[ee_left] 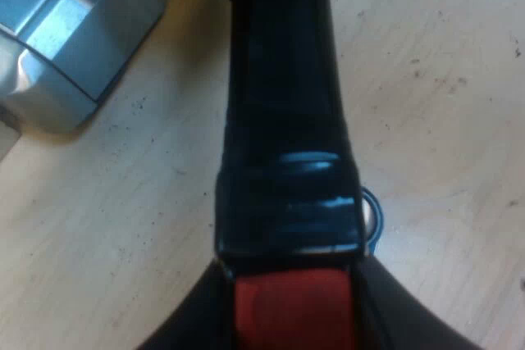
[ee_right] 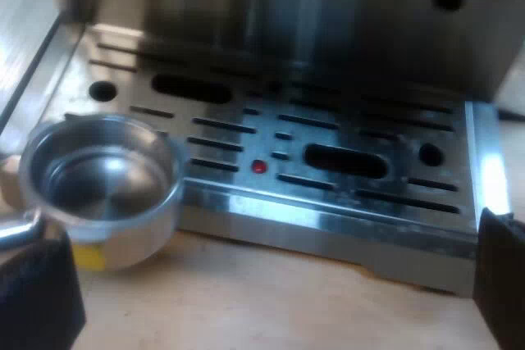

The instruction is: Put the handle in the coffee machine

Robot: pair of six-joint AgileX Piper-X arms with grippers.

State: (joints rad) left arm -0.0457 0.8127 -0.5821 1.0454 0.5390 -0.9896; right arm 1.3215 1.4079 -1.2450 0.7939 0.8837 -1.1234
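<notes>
- Red-ended glossy dark handle point(ee_left: 283, 104) pinched, apparently at its tip, by left gripper point(ee_left: 291, 309).
- Round steel basket point(ee_right: 102, 178) at front of silver espresso machine point(ee_right: 344, 47), down by the drip tray.
- Right gripper point(ee_right: 271, 293) spread wide, empty, clear.

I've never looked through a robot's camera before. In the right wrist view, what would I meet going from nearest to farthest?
Nearest, the right gripper, open → wooden table → metal holder → slotted drip tray → front wall of the espresso machine.

Warm light, perhaps daylight, glare on drip tray point(ee_right: 490, 176), glossy handle point(ee_left: 280, 88)
</notes>
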